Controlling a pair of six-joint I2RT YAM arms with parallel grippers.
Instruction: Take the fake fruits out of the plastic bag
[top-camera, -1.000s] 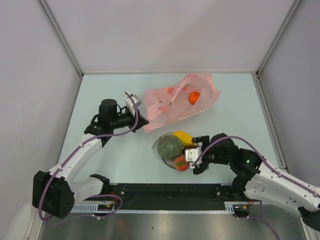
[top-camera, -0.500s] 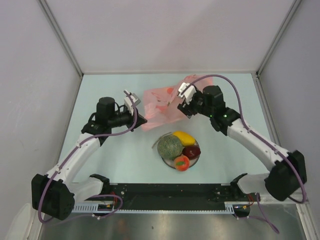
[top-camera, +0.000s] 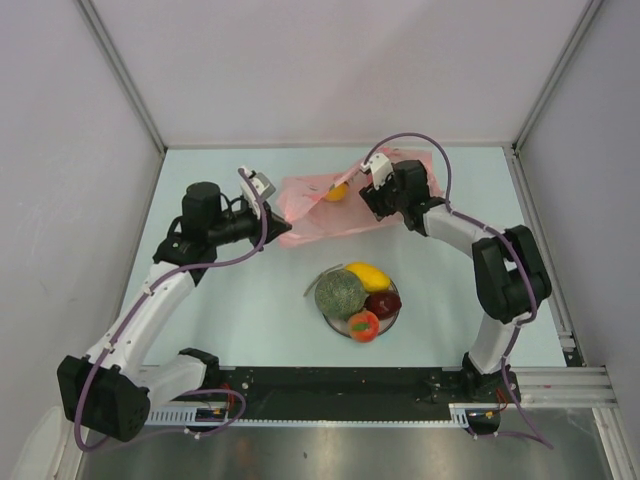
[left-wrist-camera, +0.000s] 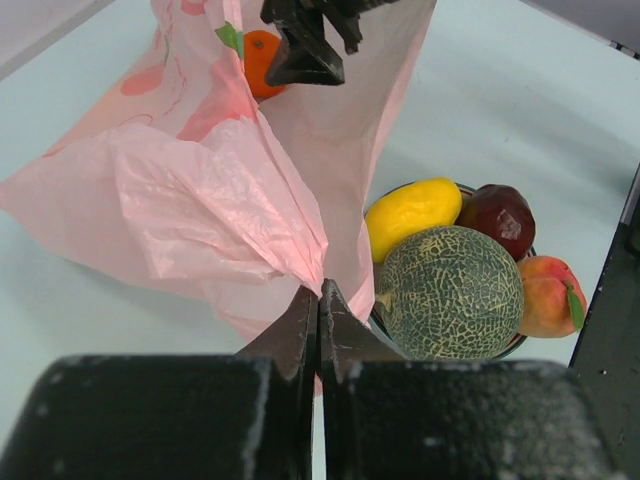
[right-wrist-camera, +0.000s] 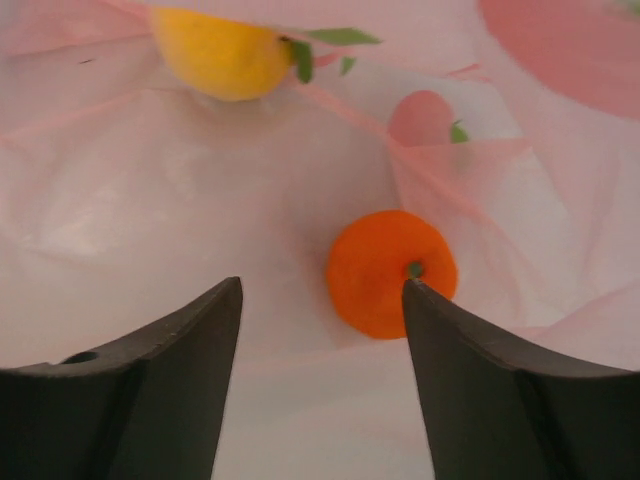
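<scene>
Right wrist view showed the right gripper (right-wrist-camera: 322, 285) reaching into the mouth of the plastic bag (right-wrist-camera: 150, 200), jaws apart. The orange ball (right-wrist-camera: 388, 272) lay just ahead, nearer one finger than the other, and a yellow fruit (right-wrist-camera: 222, 50) lay farther in. The left gripper (left-wrist-camera: 320, 300) was pinched together on the bag's edge, holding it up off the bench (top-camera: 220, 320). A melon (top-camera: 340, 294) and three other fruits sat on the plate (top-camera: 396, 308). I judged this the reach for the orange ball. Next, the jaws needed centring on it, then closing without catching film.
</scene>
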